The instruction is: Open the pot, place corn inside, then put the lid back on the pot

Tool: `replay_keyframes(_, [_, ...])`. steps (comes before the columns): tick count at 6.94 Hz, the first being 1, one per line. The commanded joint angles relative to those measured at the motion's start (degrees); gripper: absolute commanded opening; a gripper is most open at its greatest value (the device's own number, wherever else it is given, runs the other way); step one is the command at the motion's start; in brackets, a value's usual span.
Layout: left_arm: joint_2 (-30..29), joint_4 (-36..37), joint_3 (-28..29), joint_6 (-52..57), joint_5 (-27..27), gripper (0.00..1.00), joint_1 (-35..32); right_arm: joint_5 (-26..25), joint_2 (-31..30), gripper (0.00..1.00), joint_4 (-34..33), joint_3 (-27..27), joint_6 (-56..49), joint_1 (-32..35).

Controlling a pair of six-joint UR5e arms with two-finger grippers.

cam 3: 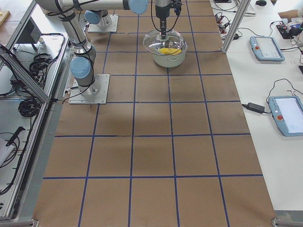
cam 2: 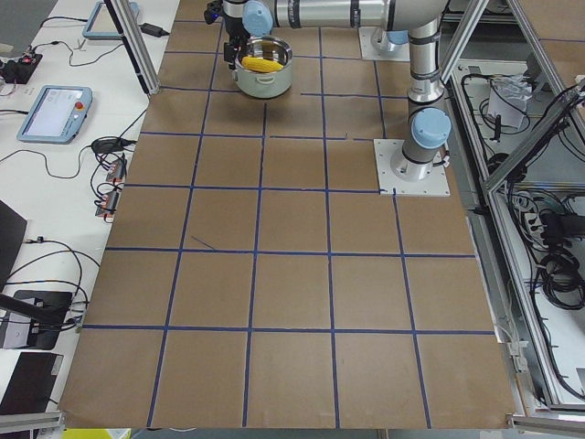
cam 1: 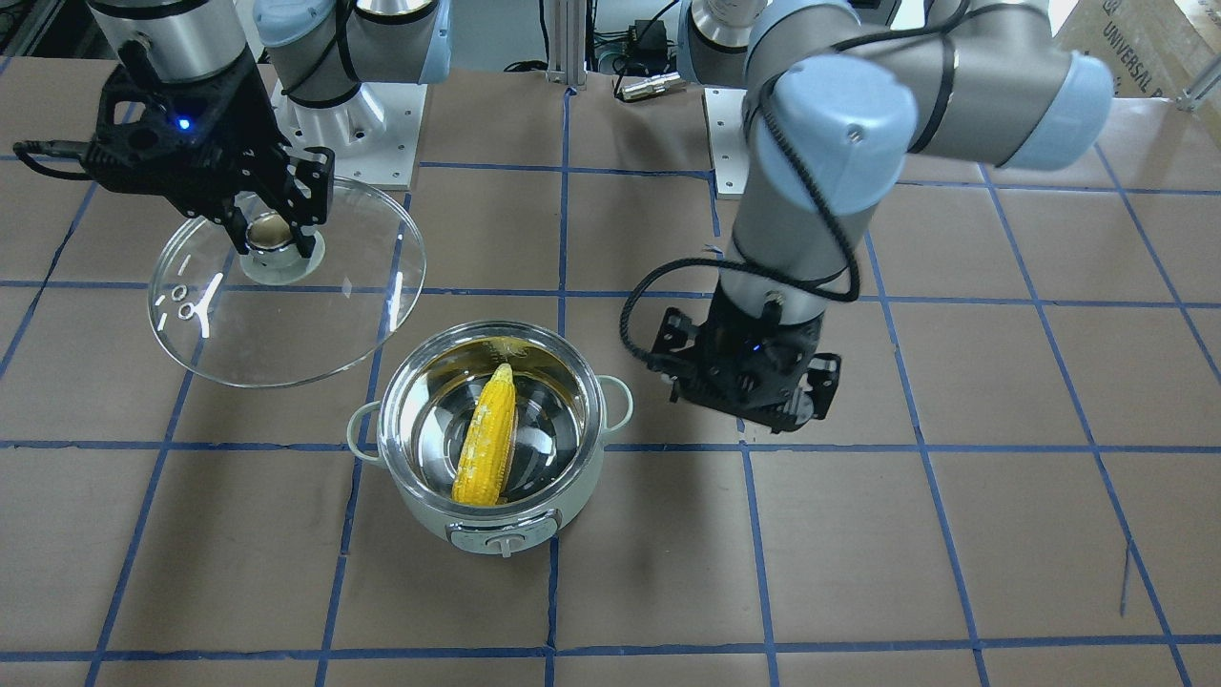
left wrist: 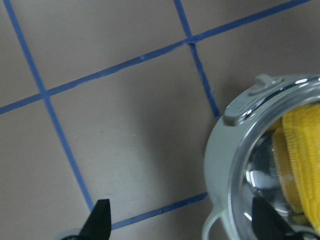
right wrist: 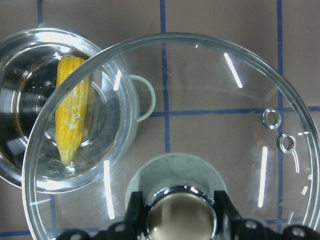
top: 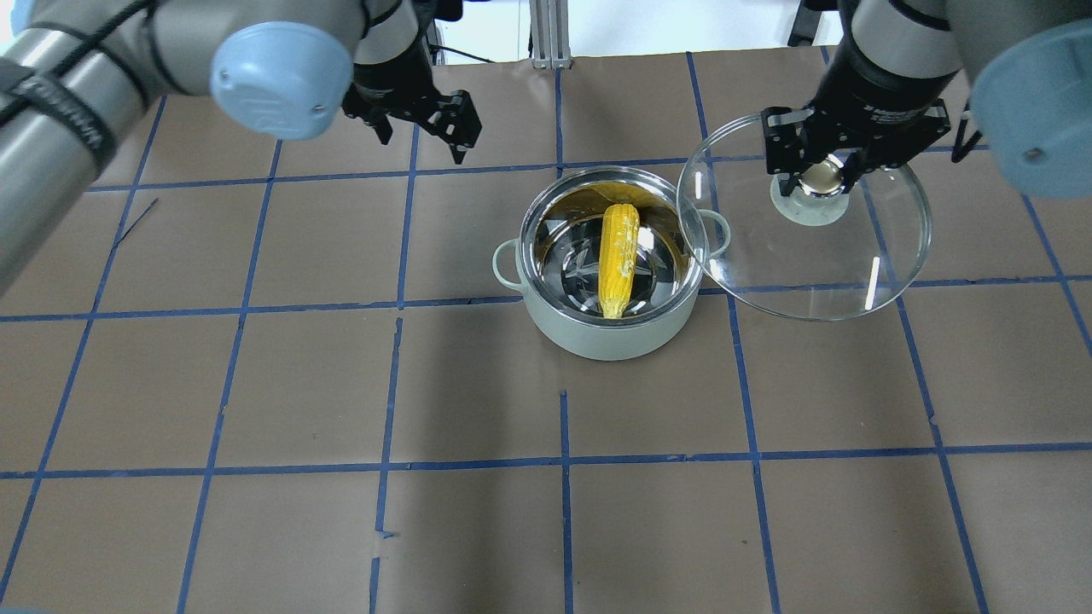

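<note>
The pale-green pot (top: 597, 334) stands open near the table's middle, and it also shows in the front view (cam 1: 496, 504). The yellow corn (top: 618, 256) lies inside it on the steel bottom, as the front view (cam 1: 485, 434) also shows. My right gripper (top: 821, 175) is shut on the knob of the clear glass lid (top: 810, 264). It holds the lid tilted in the air beside the pot, with its edge overlapping the pot's rim in the right wrist view (right wrist: 200, 100). My left gripper (top: 422, 136) is open and empty, beyond the pot on the other side.
The table is brown paper with a blue tape grid (top: 392, 384). The arm bases (cam 1: 362, 134) stand at the robot's edge. Tablets and cables lie on the side benches (cam 3: 265, 47).
</note>
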Motion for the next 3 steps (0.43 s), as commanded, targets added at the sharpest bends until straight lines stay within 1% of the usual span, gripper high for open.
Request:
replay_keyframes(1, [15.31,-0.57,-13.32,2.82,-5.28,1.0,7.47,0.01,6.09,0.42,-6.09,-1.79,7.74,6.85])
replay_keyframes(2, [18.85,-5.71,-14.59,2.91,-5.49,1.0,10.11,0.27,9.95,0.42,-7.77,-3.11,9.35,8.7])
replay_keyframes(3, [20.54,-10.2,-14.26,3.0,-5.32,1.0,11.53,0.28,12.77,0.41,-7.87,-4.34,9.36,10.11])
